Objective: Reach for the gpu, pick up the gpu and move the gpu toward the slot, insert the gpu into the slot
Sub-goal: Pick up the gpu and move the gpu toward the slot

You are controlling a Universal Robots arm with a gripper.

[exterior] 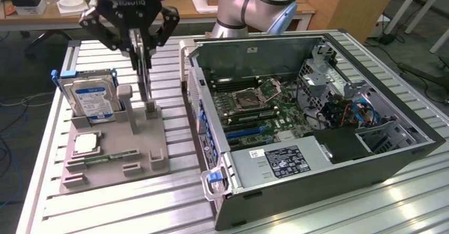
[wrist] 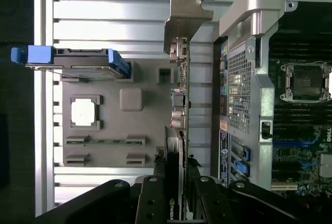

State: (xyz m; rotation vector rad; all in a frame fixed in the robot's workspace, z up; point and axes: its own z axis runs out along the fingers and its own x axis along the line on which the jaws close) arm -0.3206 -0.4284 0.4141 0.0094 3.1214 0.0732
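The gpu (exterior: pixel 144 81) is a thin dark card seen edge-on, standing upright over the grey holder tray (exterior: pixel 140 139) to the left of the computer case in the exterior view. My gripper (exterior: pixel 140 52) comes down from above and is shut on the card's top edge. The card's lower end reaches the tray's upright post; I cannot tell whether it has lifted clear. In the wrist view the gpu (wrist: pixel 181 105) runs away from my fingers (wrist: pixel 155 193), with its silver bracket (wrist: pixel 184 16) at the far end. The blue slots (exterior: pixel 242 130) lie on the motherboard inside the open case.
A silver blue-labelled hard drive (exterior: pixel 91 97) stands upright in the tray beside the card. A processor chip (exterior: pixel 85 143) and a green memory stick (exterior: pixel 112 156) lie in the tray. The open case (exterior: pixel 393 155) holds its power supply (exterior: pixel 281 163) near the front, with a metal wall (exterior: pixel 193 81) next to the card.
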